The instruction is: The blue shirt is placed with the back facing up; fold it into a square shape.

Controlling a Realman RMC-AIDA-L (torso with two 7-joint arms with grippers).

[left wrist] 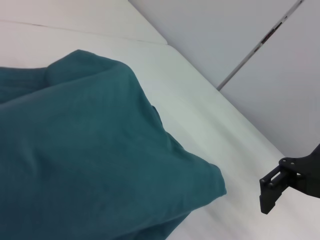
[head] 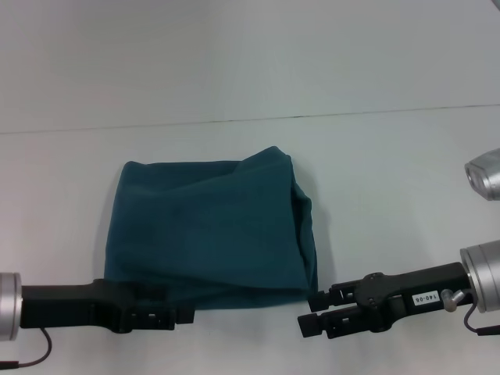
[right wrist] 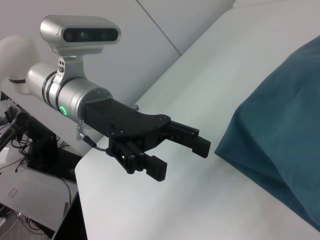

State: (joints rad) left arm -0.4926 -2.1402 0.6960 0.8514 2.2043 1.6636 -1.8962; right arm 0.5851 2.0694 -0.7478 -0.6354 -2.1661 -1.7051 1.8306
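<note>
The blue shirt (head: 211, 226) lies folded into a rough rectangle in the middle of the white table, plain side up, with loose folds along its far and right edges. My left gripper (head: 186, 315) reaches in from the left, level with the shirt's near edge. In the right wrist view the left gripper (right wrist: 180, 157) stands open just short of the shirt's corner (right wrist: 280, 145), holding nothing. My right gripper (head: 308, 311) is open off the shirt's near right corner, apart from the cloth. The left wrist view shows the shirt (left wrist: 90, 160) and the right gripper's fingertips (left wrist: 274, 187).
The white table (head: 391, 180) extends to the right and behind the shirt. A seam in the table (head: 250, 119) runs across the far side. The table's near edge (right wrist: 82, 200) drops off close behind the left gripper, with equipment and cables on the floor beyond.
</note>
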